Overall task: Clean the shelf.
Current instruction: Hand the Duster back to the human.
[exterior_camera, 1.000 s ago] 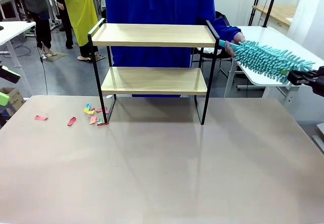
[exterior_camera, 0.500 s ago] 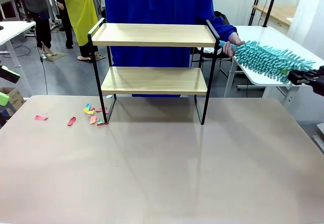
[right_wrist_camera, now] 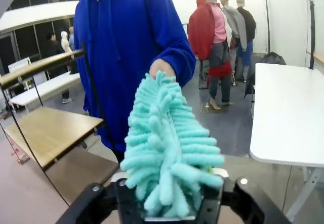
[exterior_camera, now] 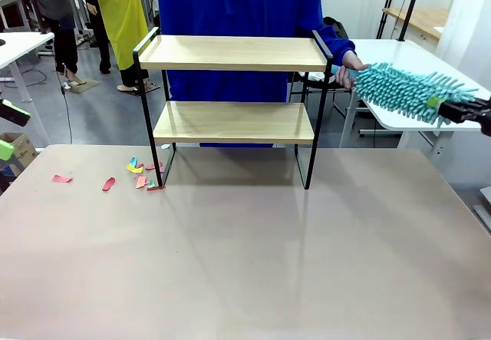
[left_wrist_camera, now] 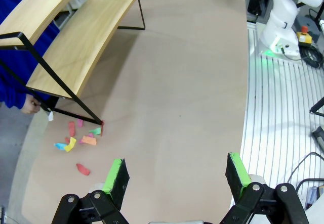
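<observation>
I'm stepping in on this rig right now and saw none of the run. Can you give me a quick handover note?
Left gripper: open, empty, above the table's left end.
Right gripper: jaws around the tip of the teal duster; grip unclear. The person's hand holds its handle.
Shelf: both boards bare.
Paper scraps: on the table by the shelf's left leg.
Left: settle the duster handover; deal with the scraps.

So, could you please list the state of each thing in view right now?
shelf: upright, both boards bare
duster: handle in the person's hand, head tip between the right gripper fingers
left gripper: open, empty
paper scraps: scattered on the table by a shelf leg
</observation>
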Robot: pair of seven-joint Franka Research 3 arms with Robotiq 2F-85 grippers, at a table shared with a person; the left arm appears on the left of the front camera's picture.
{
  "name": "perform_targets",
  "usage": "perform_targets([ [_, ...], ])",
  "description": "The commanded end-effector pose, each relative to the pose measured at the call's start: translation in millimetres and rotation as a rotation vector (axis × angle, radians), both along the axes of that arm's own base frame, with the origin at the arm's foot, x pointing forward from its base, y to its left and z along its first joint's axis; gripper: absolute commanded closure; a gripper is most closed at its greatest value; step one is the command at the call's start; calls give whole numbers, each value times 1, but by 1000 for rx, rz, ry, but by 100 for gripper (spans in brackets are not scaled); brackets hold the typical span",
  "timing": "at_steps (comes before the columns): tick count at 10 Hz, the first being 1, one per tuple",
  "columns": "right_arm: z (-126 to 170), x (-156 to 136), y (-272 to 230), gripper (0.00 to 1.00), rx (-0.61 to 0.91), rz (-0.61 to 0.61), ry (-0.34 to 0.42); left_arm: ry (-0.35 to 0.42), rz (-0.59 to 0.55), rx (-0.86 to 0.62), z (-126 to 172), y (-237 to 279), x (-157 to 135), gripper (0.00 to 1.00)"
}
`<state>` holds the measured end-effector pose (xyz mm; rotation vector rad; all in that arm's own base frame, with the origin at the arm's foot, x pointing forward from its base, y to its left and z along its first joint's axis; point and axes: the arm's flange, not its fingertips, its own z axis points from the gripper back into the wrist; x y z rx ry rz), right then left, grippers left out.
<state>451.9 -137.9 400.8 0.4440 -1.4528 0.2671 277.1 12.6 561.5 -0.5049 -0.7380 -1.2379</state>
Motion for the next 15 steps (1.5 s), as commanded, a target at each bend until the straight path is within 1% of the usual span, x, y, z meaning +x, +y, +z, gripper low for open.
perform_targets([
  [1,39,-9,-5,0,93,-1,-22,-13,-20,-27,1,0,1,0],
  [3,78,-17,-20,0,196,-1,-57,-13,-20,-27,1,0,1,0],
  [5,119,-19,-55,0,350,-90,-98,-13,-20,-27,1,0,1,0],
  [6,133,-20,-73,0,428,-121,-118,-13,-20,-27,1,0,1,0],
  [8,138,-19,-98,0,488,-142,-147,-13,-20,-27,1,0,1,0],
  [9,132,-12,-101,0,480,-169,-133,-13,-20,-27,1,0,1,0],
  [10,138,-24,-101,0,447,-152,-142,-13,-20,-27,1,0,1,0],
  [15,138,-24,-101,0,447,-152,-142,-13,-20,-27,1,0,1,0],
])
